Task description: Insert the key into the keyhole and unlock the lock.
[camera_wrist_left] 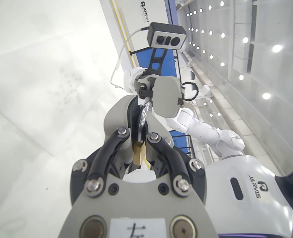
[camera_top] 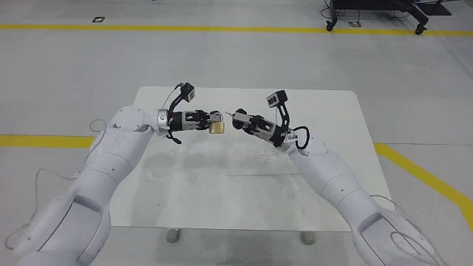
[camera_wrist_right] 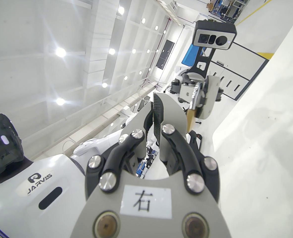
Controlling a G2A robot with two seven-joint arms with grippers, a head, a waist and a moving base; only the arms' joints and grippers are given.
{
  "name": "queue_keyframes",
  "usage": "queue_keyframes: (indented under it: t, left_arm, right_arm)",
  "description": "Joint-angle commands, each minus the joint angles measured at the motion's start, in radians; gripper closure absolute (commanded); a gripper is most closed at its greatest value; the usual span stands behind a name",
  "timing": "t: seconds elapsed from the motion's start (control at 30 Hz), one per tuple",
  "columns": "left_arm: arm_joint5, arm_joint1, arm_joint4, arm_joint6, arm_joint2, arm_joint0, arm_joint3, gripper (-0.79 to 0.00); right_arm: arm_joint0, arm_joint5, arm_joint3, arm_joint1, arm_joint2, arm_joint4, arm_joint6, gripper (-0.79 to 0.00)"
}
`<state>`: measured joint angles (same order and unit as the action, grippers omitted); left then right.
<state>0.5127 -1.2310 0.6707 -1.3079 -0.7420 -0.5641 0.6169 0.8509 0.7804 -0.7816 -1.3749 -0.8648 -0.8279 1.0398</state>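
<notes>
A brass padlock [camera_top: 216,127] with a silver shackle hangs above the white table [camera_top: 244,185], and my left gripper [camera_top: 213,122] is shut on it. In the left wrist view the brass body [camera_wrist_left: 138,153] sits between the fingers, with the shackle pointing outward. My right gripper [camera_top: 238,119] faces it from a short gap away, fingers shut. A thin silvery key [camera_top: 230,112] tip sticks out towards the lock. In the right wrist view my right gripper [camera_wrist_right: 156,107] has its pads pressed together, hiding the key's head. The padlock [camera_wrist_right: 191,120] hangs beyond them.
Both arms meet over the far middle of the table, whose far edge [camera_top: 244,89] lies just behind the grippers. Faint smudges mark the tabletop [camera_top: 251,166] in front of them. Yellow floor lines and a black cart [camera_top: 384,0] lie well off.
</notes>
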Motion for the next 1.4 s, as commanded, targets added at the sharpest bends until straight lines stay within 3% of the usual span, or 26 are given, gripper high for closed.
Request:
queue_keyframes:
  t: [0.0,0.17,0.37,0.5,0.57,0.87,0.97,1.1,1.2,1.27,1.37]
  left_arm:
    - [-0.003,0.0,0.008,-0.002,0.0,-0.001,0.001,0.0]
    - [-0.024,0.0,-0.01,0.016,0.005,-0.01,0.013,0.0]
    - [-0.255,-0.008,-0.012,0.108,0.01,-0.034,0.079,0.0]
    - [-0.373,-0.024,0.018,0.093,0.015,-0.019,0.08,0.0]
    - [-0.39,-0.031,0.025,0.094,0.012,-0.002,0.066,0.0]
    - [-0.396,-0.033,0.012,0.113,0.013,-0.008,0.064,0.0]
    - [-0.465,-0.029,0.03,0.137,0.0,-0.038,0.053,0.0]
    - [-0.553,-0.027,0.002,0.146,-0.005,-0.019,0.051,0.0]
    - [-0.597,-0.028,0.004,0.128,-0.01,-0.015,0.039,0.0]
    - [-0.63,-0.031,-0.005,0.116,-0.004,-0.012,0.029,0.0]
    - [-0.666,-0.039,-0.013,0.109,0.004,-0.007,0.017,0.0]
  right_arm:
    - [0.0,0.0,0.001,0.0,0.001,0.0,0.0,0.0]
    - [0.0,0.0,0.001,0.0,0.001,0.0,0.0,0.0]
    - [0.046,0.035,-0.047,0.025,-0.04,0.157,-0.105,0.0]
    - [0.106,0.071,-0.132,0.068,-0.11,0.39,-0.208,0.0]
    - [0.151,0.065,-0.209,0.087,-0.152,0.462,-0.253,0.0]
    - [0.151,0.065,-0.209,0.087,-0.152,0.462,-0.253,0.0]
    - [0.156,0.044,-0.212,0.085,-0.15,0.46,-0.271,0.0]
    - [0.125,0.037,-0.205,0.085,-0.154,0.517,-0.296,0.0]
    - [0.083,0.098,-0.229,0.099,-0.179,0.686,-0.291,0.0]
    - [0.071,0.137,-0.27,0.114,-0.21,0.883,-0.31,0.0]
    - [0.092,0.071,-0.419,0.131,-0.247,1.257,-0.401,0.0]
